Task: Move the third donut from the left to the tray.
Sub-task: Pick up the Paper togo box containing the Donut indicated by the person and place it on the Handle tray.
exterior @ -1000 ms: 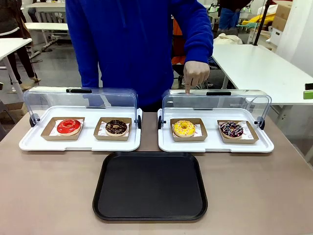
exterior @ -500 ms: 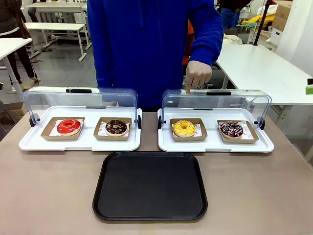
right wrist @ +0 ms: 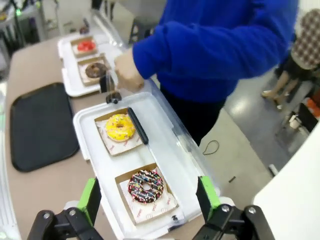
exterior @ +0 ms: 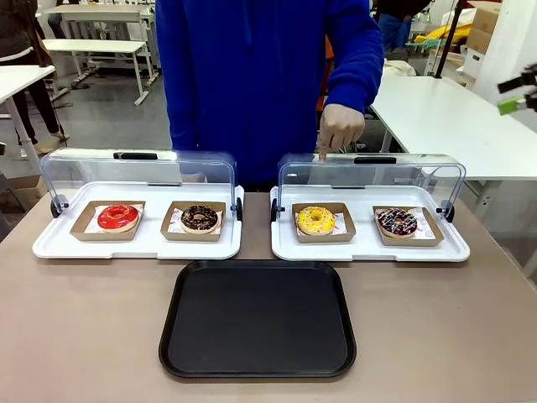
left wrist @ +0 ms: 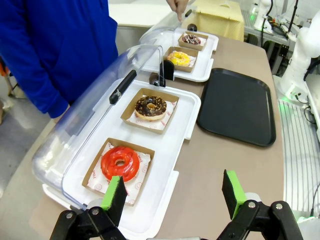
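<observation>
The third donut point(exterior: 315, 220), yellow-iced in a brown cardboard holder, sits in the left half of the right white tray point(exterior: 369, 250). The same yellow donut point(left wrist: 180, 58) point(right wrist: 120, 127) appears in both wrist views. The black tray point(exterior: 258, 319) point(left wrist: 237, 105) point(right wrist: 40, 125) lies flat at the table's near middle. A person's hand point(exterior: 340, 130) point(right wrist: 127, 75) points a finger down at the raised clear lid behind the yellow donut. My left gripper point(left wrist: 173, 195) is open above the left white tray's end. My right gripper point(right wrist: 149, 200) point(exterior: 506, 95) is open, high at the right.
The left white tray point(exterior: 134, 246) holds a red donut point(exterior: 118, 217) and a chocolate donut point(exterior: 200, 218). A chocolate donut with sprinkles point(exterior: 397, 222) lies right of the yellow one. Both clear domed lids point(exterior: 138, 172) stand tipped back. The person in blue stands at the far edge.
My right gripper has come into the front view's upper right corner. The person's body shifted a little to the right; the pointing hand stays on the lid. The donuts have not moved.
</observation>
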### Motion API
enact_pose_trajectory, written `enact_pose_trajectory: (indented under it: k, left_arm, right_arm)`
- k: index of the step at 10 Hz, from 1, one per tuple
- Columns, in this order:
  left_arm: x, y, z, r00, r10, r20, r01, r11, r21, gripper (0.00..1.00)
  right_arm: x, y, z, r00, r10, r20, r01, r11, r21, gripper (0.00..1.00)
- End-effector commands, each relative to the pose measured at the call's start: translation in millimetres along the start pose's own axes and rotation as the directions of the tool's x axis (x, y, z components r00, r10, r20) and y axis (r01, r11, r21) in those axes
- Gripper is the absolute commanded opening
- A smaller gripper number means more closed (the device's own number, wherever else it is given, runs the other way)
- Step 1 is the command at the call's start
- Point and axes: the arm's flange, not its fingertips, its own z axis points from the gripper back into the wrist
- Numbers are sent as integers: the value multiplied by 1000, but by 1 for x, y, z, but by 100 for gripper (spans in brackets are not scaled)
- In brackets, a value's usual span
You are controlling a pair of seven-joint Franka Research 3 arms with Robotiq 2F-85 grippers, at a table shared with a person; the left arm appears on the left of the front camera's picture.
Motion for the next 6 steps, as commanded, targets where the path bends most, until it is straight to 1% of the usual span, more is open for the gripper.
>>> enact_pose_trajectory:
  k: [1, 2, 4, 5, 6]
  left_arm:
    - [2, -1, 1, 1000, -11, 14, 11, 1000, -4, 100]
    - [2, -1, 1, 1000, -11, 14, 11, 1000, -4, 100]
    - [2, -1, 1, 1000, -11, 14, 11, 1000, -4, 100]
    - [2, -1, 1, 1000, -11, 14, 11, 1000, -4, 100]
    - [2, -1, 1, 1000, -11, 14, 11, 1000, -4, 100]
  right_arm:
    - [36, -3, -31, 991, 67, -113, -63, 997, 43, 100]
    - [57, 2, -59, 977, 115, -178, -107, 993, 51, 100]
    - [88, 26, -105, 945, 195, -261, -184, 981, 68, 100]
    - [96, 43, -128, 929, 222, -295, -212, 975, 67, 100]
    - [98, 64, -150, 909, 235, -345, -238, 971, 36, 100]
